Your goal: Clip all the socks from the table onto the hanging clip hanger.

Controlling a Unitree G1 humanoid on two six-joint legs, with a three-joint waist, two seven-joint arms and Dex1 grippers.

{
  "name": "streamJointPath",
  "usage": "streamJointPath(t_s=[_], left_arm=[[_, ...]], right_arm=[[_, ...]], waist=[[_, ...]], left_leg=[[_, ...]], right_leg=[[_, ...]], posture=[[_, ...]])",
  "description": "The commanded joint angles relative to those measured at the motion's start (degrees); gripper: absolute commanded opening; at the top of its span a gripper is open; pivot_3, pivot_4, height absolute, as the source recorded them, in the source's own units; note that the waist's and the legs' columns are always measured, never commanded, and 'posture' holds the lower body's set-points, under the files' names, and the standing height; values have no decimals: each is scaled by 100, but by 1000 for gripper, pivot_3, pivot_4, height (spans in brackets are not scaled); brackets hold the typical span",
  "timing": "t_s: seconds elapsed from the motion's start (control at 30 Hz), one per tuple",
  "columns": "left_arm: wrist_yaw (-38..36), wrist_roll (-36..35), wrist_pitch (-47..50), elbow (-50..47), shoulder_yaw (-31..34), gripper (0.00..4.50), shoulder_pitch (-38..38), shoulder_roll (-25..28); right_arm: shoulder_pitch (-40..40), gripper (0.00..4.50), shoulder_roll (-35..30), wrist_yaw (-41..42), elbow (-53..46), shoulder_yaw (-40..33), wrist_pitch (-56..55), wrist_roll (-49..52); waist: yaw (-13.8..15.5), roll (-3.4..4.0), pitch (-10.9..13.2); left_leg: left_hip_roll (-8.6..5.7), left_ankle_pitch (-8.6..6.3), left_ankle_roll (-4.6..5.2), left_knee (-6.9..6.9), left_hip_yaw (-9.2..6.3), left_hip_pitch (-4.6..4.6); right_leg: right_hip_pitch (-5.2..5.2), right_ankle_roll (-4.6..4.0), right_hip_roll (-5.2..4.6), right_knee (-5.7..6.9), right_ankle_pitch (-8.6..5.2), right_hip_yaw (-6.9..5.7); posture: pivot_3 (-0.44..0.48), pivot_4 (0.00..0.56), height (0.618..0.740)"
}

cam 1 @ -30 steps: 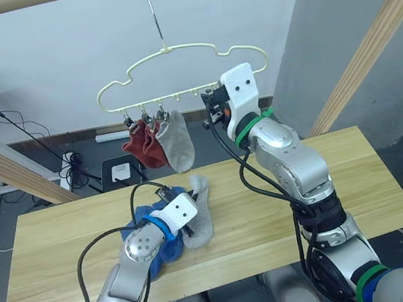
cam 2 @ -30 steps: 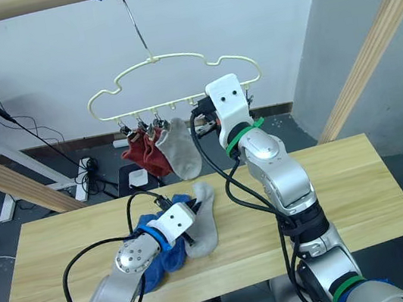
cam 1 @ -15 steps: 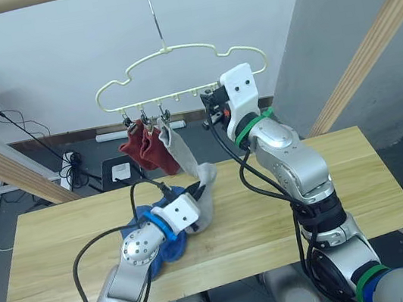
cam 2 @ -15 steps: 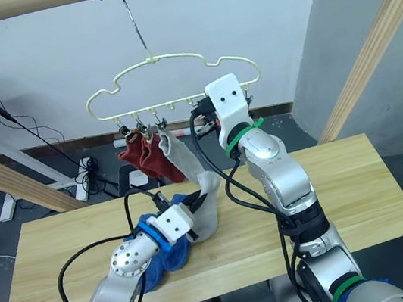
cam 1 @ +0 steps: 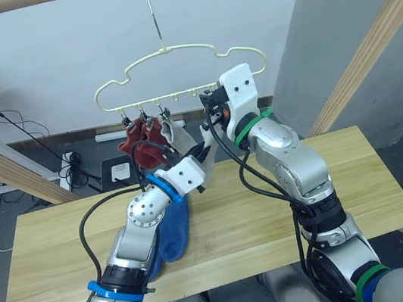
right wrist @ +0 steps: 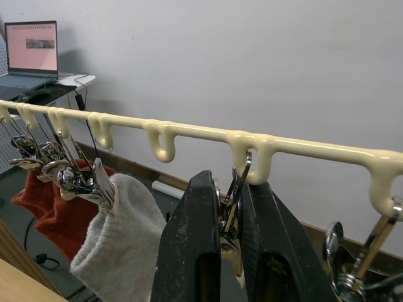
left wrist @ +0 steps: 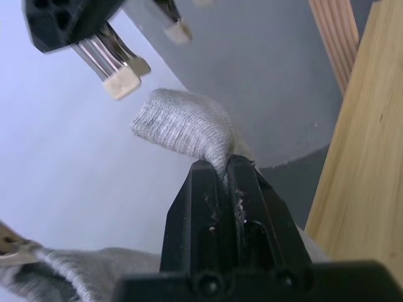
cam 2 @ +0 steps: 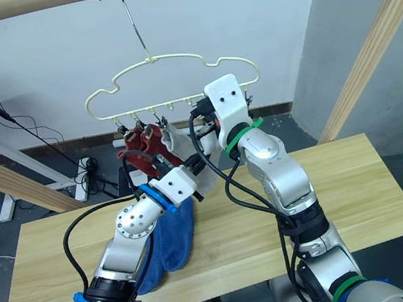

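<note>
The left hand (left wrist: 221, 189) is clenched on the cuff of a light grey sock (left wrist: 182, 123), holding it up off the counter (cam 1: 328, 177) just below the open tips of a metal clip (left wrist: 119, 78). The right hand (right wrist: 230, 207) is up at the clip hanger (cam 1: 174, 75), its two fingers pinched on the handles of that clip (right wrist: 236, 189), apparently squeezing it open to receive the sock.

Further along the hanger, two rust red socks (cam 1: 139, 142) and another grey sock (right wrist: 113, 245) already hang from their clips. The blue socks (cam 1: 170, 232) lie in a heap on the counter beneath the left arm.

The step in hand looks like the fourth sock of six. The next move calls for lifting the grey cuff between the spread clip tips, then easing the right hand's squeeze so the clip bites the fabric before the left hand lets go. The blue pair remains for afterwards.
</note>
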Motion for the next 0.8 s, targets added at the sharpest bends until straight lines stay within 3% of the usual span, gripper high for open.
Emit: streamJointPath(t_s=[0.03, 0.37, 0.8], left_arm=[[-83, 44, 35, 2, -100, 0, -166, -79], [-274, 76, 192, 136, -170, 0, -631, -125], [-137, 118, 152, 41, -63, 0, -591, -61]], right_arm=[[-53, 75, 66, 47, -241, 17, -54, 98], [-11, 75, 64, 61, -285, 64, 36, 135], [5, 75, -91, 78, -240, 209, -135, -19]], waist=[[0, 0, 0], [-3, 0, 0], [2, 0, 0]], left_leg=[[0, 0, 0, 0, 1, 0], [0, 0, 0, -1, 0, 0], [1, 0, 0, -1, 0, 0]], right_leg=[[0, 0, 0, 0, 0, 0], [0, 0, 0, -1, 0, -1], [0, 1, 0, -2, 0, -1]], posture=[[-210, 271, 740], [-209, 275, 740], [-207, 276, 740]])
